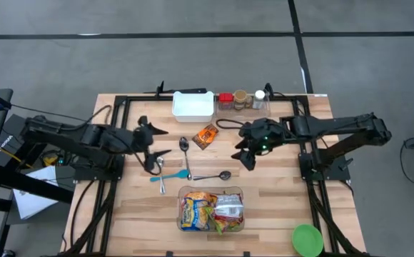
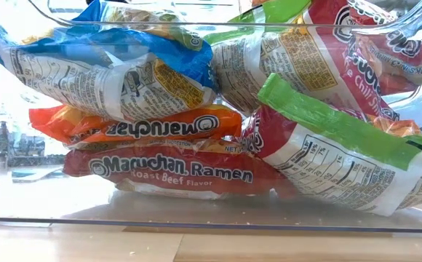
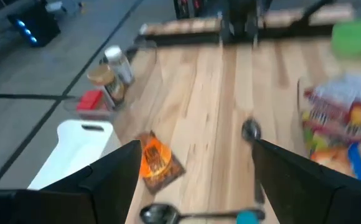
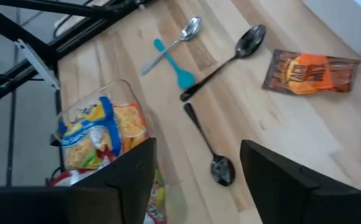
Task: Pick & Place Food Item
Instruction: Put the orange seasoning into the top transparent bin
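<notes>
Broadly, a wooden table (image 1: 278, 214) carrying everything, with the clear bin (image 1: 212, 191) of ramen packets (image 2: 171, 169) as the landmark near its front edge.

- White container (image 1: 193, 106) at the far edge, well beyond the bin; small jars (image 1: 243, 99) beside it.
- Left arm is in motion to the left of the bin, left gripper (image 1: 153, 151) over the spoons, jaws spread wide, nothing between them.
- Right gripper (image 1: 246, 151) hangs beyond the bin and to its right, jaws parted and empty in its own wrist view.
- Green lid (image 1: 308, 239) right of the bin at the table's near corner.
- Orange snack packet (image 1: 206, 135), likely the food item, lies flat on the table between bin and white container, apart from both grippers.
- Three metal spoons (image 4: 221, 56) and a blue-handled spoon (image 4: 170, 57) scattered just beyond the bin.

Risks, as judged: the packet is thin and flat, so jaws coming down may skid off it or push it along. A spoon lies close to it; a careless approach could knock that.

Hard to read: the low view is filled by the bin, showing neither arm. The packet's print is only partly legible. Which container is the target cannot be told.
</notes>
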Controlling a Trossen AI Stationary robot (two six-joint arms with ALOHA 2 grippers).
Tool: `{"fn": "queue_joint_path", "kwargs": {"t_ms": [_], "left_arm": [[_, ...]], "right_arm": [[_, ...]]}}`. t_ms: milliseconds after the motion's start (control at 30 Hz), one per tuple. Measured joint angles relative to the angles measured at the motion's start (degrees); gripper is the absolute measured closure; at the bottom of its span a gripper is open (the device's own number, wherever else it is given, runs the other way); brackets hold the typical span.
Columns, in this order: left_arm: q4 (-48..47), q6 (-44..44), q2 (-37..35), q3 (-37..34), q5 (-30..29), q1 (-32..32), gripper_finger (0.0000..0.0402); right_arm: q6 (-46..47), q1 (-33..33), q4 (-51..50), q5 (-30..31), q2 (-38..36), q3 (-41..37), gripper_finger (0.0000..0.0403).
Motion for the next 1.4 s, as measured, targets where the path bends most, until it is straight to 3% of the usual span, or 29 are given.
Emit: {"fn": "queue_joint_path", "kwargs": {"t_ms": [333,600,833,1100,1233,1400], "left_arm": [[1.68,5.71,17.37,0.0,0.46,1.55,0.0101],[14.85,7.94,32.66,0.0,2.48,4.98,0.0101],[22.3,-8.2,39.16,0.0,6.63,11.19,0.0105],[24.97,-22.54,44.87,0.04,10.07,15.59,0.0137],[27.18,-22.43,47.11,0.04,10.14,16.85,0.0149],[31.09,-20.14,50.6,0.04,17.89,18.77,0.0168]], "right_arm": [[4.85,3.61,5.22,-0.03,-0.69,-0.02,0.0202],[7.06,4.35,10.09,0.0,-0.9,0.0,0.0219],[7.7,4.33,11.75,-0.02,-1.29,0.0,0.0227],[7.59,4.26,13.02,-0.17,-1.27,0.0,0.0228],[7.03,4.18,13.57,-0.17,-1.27,0.0,0.0228],[6.94,3.16,15.01,-0.23,-1.27,0.0,0.0228]]}}
